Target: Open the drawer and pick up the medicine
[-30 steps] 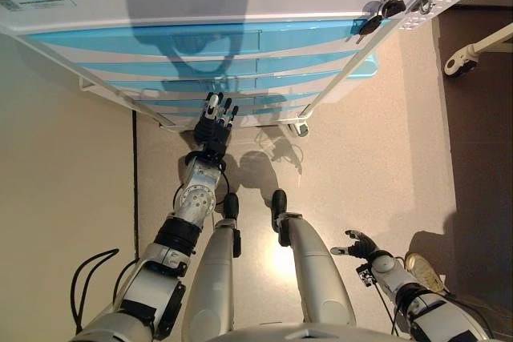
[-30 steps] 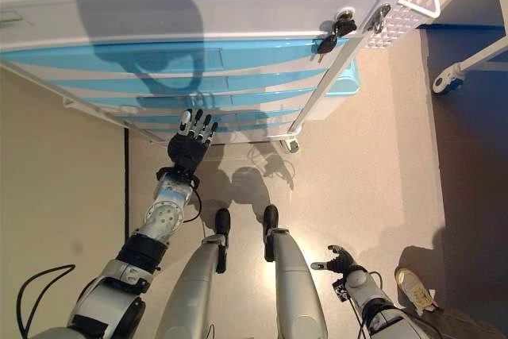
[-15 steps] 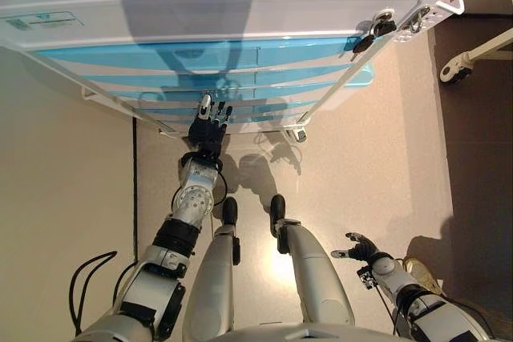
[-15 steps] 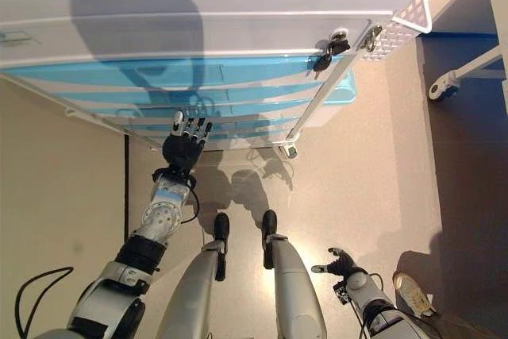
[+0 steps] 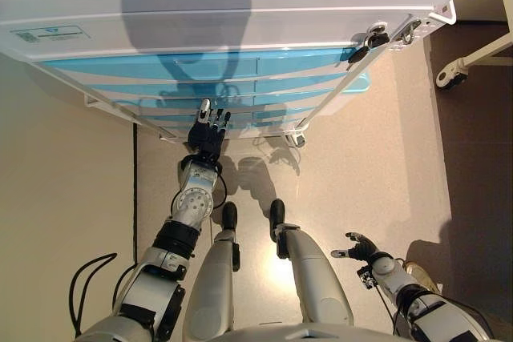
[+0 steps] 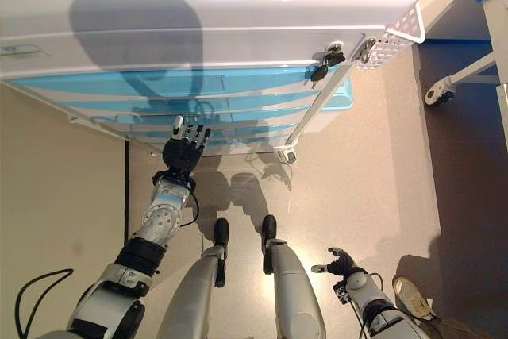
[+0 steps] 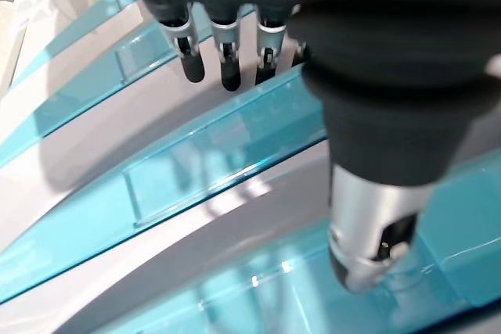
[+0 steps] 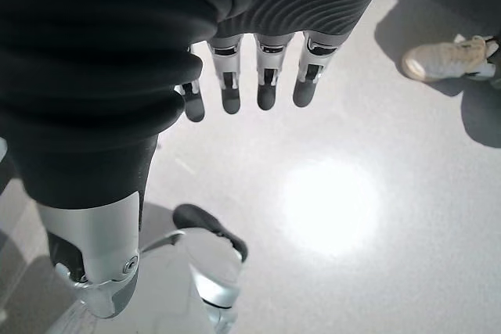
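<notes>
A white cabinet (image 5: pixel 240 6) with several shut blue translucent drawers (image 5: pixel 264 62) stands in front of me. My left hand (image 5: pixel 207 130) is raised at the lower drawers, open, with straight fingers. In the left wrist view its fingertips (image 7: pixel 211 44) are close to a blue drawer front (image 7: pixel 203 154), and I cannot tell whether they touch it. My right hand (image 5: pixel 358 247) hangs low at the right, open and empty, and its fingers (image 8: pixel 250 76) point at the floor. No medicine is in view.
A bunch of keys (image 5: pixel 365 40) hangs at the cabinet's top right corner. The cabinet's caster (image 5: pixel 296 138) is on the floor near my left hand. A beige wall (image 5: pixel 64 198) runs along the left. Another wheeled frame (image 5: pixel 449 76) stands at the right. A person's shoe (image 8: pixel 442 59) is near my right hand.
My left hand has reached slightly further over the lower drawer fronts. The whole view has shifted a little. My right hand has stayed where it was.
</notes>
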Robot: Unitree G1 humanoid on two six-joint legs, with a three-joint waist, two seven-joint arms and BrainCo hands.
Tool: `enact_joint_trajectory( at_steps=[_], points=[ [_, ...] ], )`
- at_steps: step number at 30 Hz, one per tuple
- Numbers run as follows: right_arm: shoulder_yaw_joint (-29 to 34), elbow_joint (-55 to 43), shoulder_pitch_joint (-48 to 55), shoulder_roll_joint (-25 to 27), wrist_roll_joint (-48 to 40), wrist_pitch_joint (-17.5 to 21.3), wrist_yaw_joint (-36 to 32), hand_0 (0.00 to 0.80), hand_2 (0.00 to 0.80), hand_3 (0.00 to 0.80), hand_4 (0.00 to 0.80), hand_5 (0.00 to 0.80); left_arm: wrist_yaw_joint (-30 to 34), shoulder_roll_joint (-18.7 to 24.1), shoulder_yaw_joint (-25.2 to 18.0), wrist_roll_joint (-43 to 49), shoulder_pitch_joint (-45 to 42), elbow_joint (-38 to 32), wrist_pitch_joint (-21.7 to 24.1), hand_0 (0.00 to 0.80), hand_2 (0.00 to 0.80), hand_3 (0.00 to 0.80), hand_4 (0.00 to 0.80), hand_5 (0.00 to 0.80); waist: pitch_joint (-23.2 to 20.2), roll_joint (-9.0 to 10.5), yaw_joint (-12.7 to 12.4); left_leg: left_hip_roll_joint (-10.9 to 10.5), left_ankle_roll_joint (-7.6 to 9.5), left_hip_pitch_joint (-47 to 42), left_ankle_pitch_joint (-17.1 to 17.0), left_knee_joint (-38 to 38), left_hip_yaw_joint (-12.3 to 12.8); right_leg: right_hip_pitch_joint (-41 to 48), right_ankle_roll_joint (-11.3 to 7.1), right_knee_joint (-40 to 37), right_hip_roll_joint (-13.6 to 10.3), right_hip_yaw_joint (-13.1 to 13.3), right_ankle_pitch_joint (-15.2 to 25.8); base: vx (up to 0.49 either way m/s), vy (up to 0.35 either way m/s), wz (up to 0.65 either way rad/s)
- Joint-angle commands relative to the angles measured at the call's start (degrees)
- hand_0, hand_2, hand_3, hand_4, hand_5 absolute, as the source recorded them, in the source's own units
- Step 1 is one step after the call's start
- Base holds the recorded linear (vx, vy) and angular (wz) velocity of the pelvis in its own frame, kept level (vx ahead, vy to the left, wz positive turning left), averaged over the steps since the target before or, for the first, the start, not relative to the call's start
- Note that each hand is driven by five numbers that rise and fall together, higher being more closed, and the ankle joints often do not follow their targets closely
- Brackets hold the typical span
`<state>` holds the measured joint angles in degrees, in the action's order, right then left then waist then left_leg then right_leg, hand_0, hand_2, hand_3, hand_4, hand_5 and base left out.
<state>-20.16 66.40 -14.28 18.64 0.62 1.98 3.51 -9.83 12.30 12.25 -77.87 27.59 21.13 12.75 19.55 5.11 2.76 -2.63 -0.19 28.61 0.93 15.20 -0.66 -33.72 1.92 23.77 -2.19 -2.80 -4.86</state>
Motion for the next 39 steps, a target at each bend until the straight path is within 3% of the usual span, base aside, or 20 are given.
enact_joint_trajectory(
  at_steps=[1, 2, 21, 30, 39],
  points=[
    [-2.5, 1.0, 3.6, 1.6, 1.6, -0.4, 0.6, 0.0, 0.0, 0.0, 0.0, 0.0, 5.7, 2.8, -3.4, 5.7, 13.5, -10.0, 7.9, 0.063, 0.063, 0.063, 0.063, 0.063, -6.1, -1.09, 0.3, -1.4, 1.05, 2.4, 1.1, 2.4, -1.0, 2.5, -5.7, -5.2, -1.0, 1.1, 5.8, 0.0, 0.0, 0.0],
    [-2.5, 1.1, 3.6, 1.6, 1.5, -0.4, 0.7, 0.0, 0.0, 0.0, 0.0, 0.0, 5.5, 2.7, -3.5, 5.6, 13.6, -9.7, 7.9, 0.8, 0.8, 0.8, 0.8, 0.8, -6.1, -1.05, 0.3, -1.4, 1.02, 2.3, 1.0, 2.3, -1.0, 2.6, -5.7, -5.2, -1.0, 1.1, 5.8, 0.0, 0.0, 0.0],
    [-1.7, 0.9, 3.3, 0.9, 1.6, -1.0, 2.5, 0.0, 0.0, 0.0, 0.0, 0.0, 3.7, 2.6, -6.3, 6.7, 5.9, -9.1, 6.4, 0.8, 0.8, 0.8, 0.8, 0.8, -3.5, -0.18, -1.6, -0.8, 0.04, 1.1, -1.7, 0.2, -3.4, 5.0, -4.87, -6.0, -0.8, -2.1, 5.4, -0.011, -0.02, 0.03],
    [-0.9, 0.8, 3.7, 0.7, 2.1, -1.3, 2.9, 0.0, 0.0, 0.0, 0.0, 0.0, 3.9, 1.5, -8.5, 7.2, 0.3, -9.1, 5.7, 0.8, 0.8, 0.8, 0.8, 0.8, -2.6, -0.19, -2.8, -1.0, -0.3, -0.4, -1.6, 0.8, -4.8, 7.7, -4.44, -5.6, -0.9, -3.4, 4.3, -0.01, -0.027, 0.08],
    [1.3, 0.2, 5.0, 1.6, 3.4, -1.5, 2.8, 0.0, 0.0, 0.0, 0.0, 0.0, 5.0, 0.3, -12.8, 8.2, -7.7, -6.6, 3.4, 0.8, 0.8, 0.8, 0.8, 0.8, -1.8, -0.92, -4.8, -1.9, -0.79, -4.3, -0.5, 2.9, -7.9, 13.1, -3.66, -2.8, -2.1, -5.7, 1.3, 0.012, -0.021, 0.17]
  ],
)
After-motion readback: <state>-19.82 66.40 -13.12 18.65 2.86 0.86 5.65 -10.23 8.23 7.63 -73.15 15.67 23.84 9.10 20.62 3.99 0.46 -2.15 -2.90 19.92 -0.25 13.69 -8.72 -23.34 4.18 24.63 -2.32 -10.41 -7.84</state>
